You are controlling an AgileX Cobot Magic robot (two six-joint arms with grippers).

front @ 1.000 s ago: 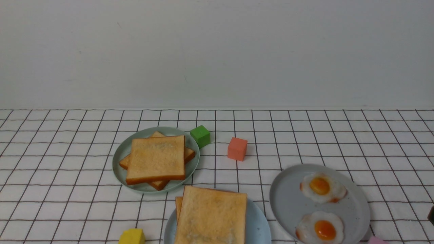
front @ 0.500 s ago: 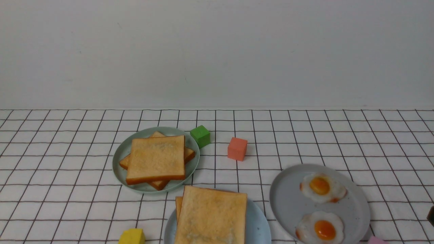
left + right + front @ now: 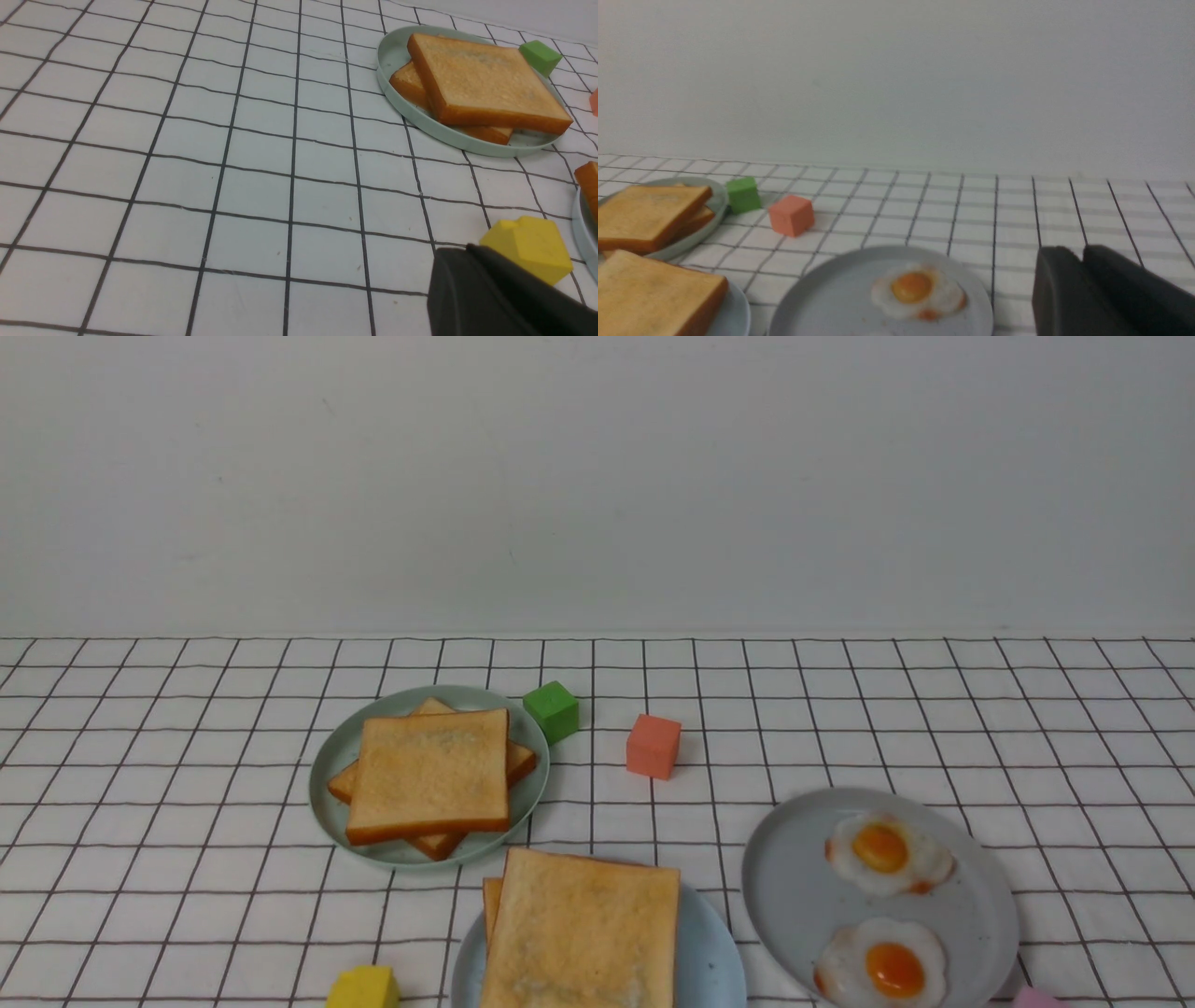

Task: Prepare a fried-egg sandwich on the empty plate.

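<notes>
Checked tablecloth (image 3: pixel 187 803) carries everything. Grey plate (image 3: pixel 794 887), near its right front corner, holds two fried eggs (image 3: pixel 887 854). Sky-blue plate (image 3: pixel 714 961), at front edge centre, holds the fried-egg sandwich (image 3: pixel 583 929); egg inside hidden. Green plate (image 3: pixel 331 770), behind-left of it, holds toast pile (image 3: pixel 429 775). Left gripper (image 3: pixel 467 254) and right gripper (image 3: pixel 1080 254): fingers slightly open, holding nothing.
</notes>
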